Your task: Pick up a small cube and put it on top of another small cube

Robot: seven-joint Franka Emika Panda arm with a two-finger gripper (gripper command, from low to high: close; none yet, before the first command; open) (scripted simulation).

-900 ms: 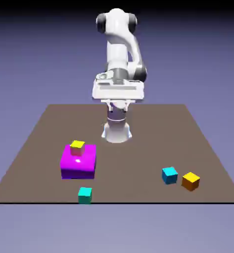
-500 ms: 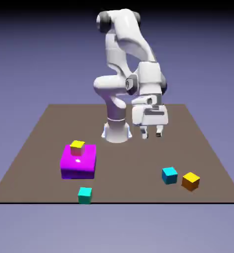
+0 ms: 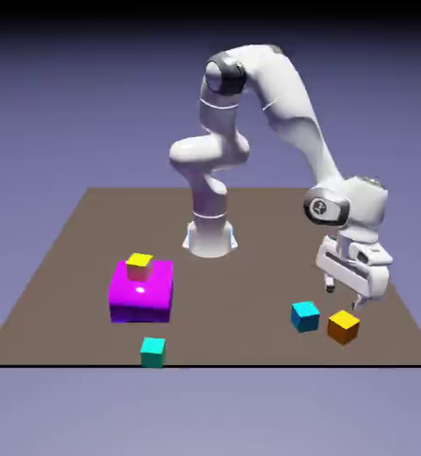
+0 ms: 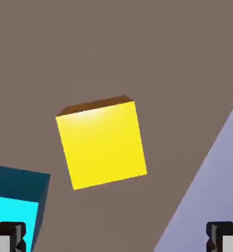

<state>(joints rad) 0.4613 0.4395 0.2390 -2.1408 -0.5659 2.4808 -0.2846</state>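
The small orange cube [image 3: 343, 326] rests on the table near the front, at the exterior view's right. My gripper [image 3: 343, 297] hangs just above it, open, with nothing between its fingers. In the hand view the orange cube [image 4: 102, 143] lies centred ahead, its lit top face looking yellow and one darker orange side showing; both grey fingertips [image 4: 7, 237] sit wide apart at the bottom corners. The small yellow cube [image 3: 140, 264] stands on top of the big magenta block [image 3: 141, 294] at the exterior view's left.
A blue cube [image 3: 305, 315] sits close beside the orange cube, toward the exterior view's left, and shows at the hand view's lower left [image 4: 15, 204]. A teal-green cube [image 3: 152, 351] lies near the front edge. The table's edge [image 4: 207, 182] runs just past the orange cube.
The arm has swung from the table's middle to the exterior view's right and come down, so the gripper now hangs low over the orange cube. No cube has moved.
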